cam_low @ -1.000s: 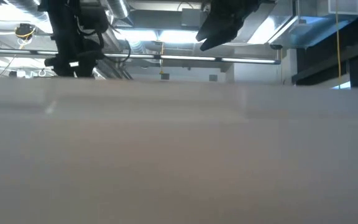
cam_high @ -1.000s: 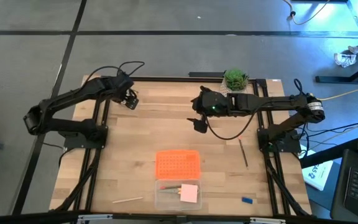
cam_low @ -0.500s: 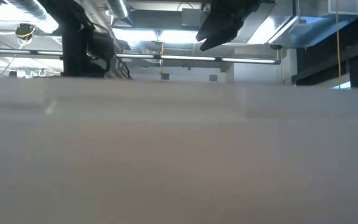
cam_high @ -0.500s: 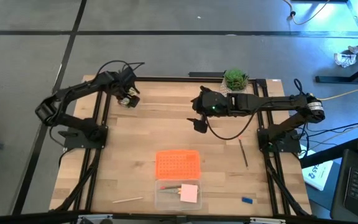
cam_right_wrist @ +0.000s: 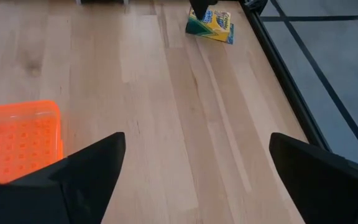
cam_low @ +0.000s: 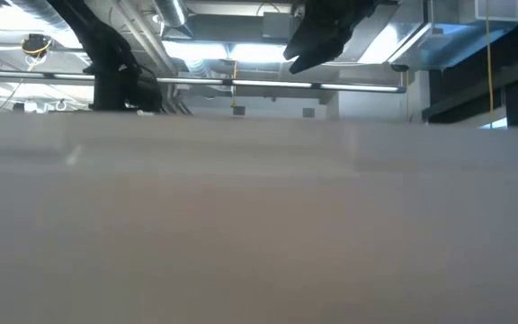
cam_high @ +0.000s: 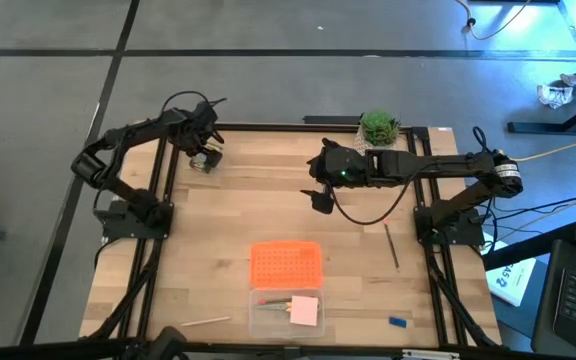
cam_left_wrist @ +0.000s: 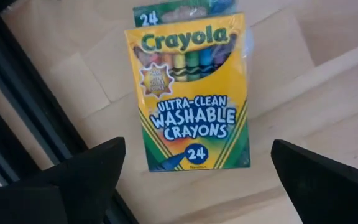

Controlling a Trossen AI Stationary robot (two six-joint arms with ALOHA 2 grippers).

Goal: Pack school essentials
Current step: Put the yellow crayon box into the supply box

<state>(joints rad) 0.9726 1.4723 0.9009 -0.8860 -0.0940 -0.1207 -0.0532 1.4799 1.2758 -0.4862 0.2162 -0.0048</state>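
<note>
Right, crayon box lies flat on the wood table at its far left corner, just beside the dark frame rail; we read yellow front, green edges, label up. Left gripper hangs right over it with fingers spread wide, nothing held; in the left wrist view the box sits between the two fingers but below them, not touching that we can tell. From the right wrist view the same box shows far off by the table edge with the left gripper's tip above it.

Near the front edge we see the clear case with its orange lid swung open behind it; a pink pad and a couple of thin sticks lie inside the case. A pencil lies on the table left of the case, a blue piece right of it, and a dark pen further back, well apart from the case.

Right gripper hovers over the table's far middle, fingers wide, empty. Plant stands at the far edge behind the right arm. Low view shows mostly a pale surface, and above it both arms against the ceiling
</note>
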